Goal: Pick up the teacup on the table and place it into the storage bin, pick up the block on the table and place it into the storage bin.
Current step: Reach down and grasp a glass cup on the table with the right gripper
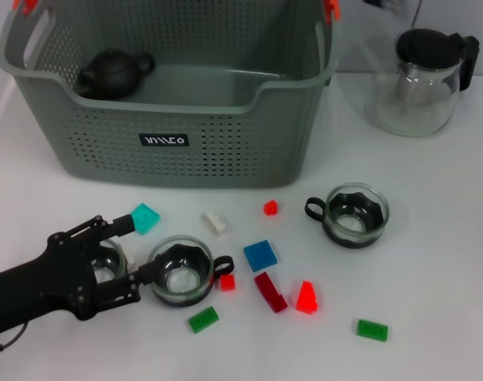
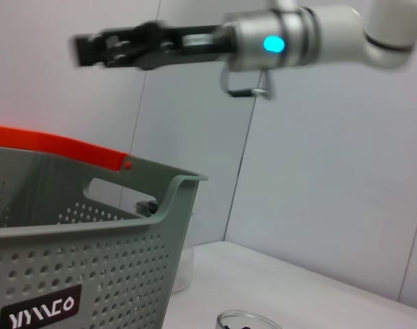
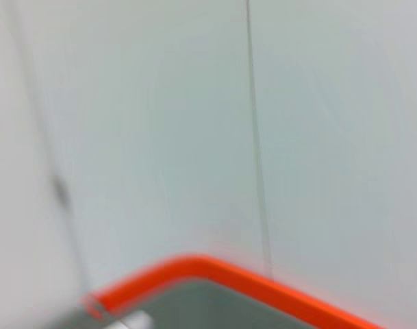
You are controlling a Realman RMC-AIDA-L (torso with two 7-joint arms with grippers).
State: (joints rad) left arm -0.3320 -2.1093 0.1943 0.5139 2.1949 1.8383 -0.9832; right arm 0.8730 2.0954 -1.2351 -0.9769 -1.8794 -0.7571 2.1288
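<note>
Storage bin [image 1: 185, 147]: large grey perforated plastic basket, upright at the far left of the table, with a small black label on its near wall and orange handle clips. Teacups: one clear glass cup [image 1: 180, 272] with black insert, upright, near left; a second [image 1: 354, 214] upright to the right. Blocks: small blue [image 1: 260, 255], red [image 1: 307, 298] and green [image 1: 202, 319] pieces scattered between and near the cups.
</note>
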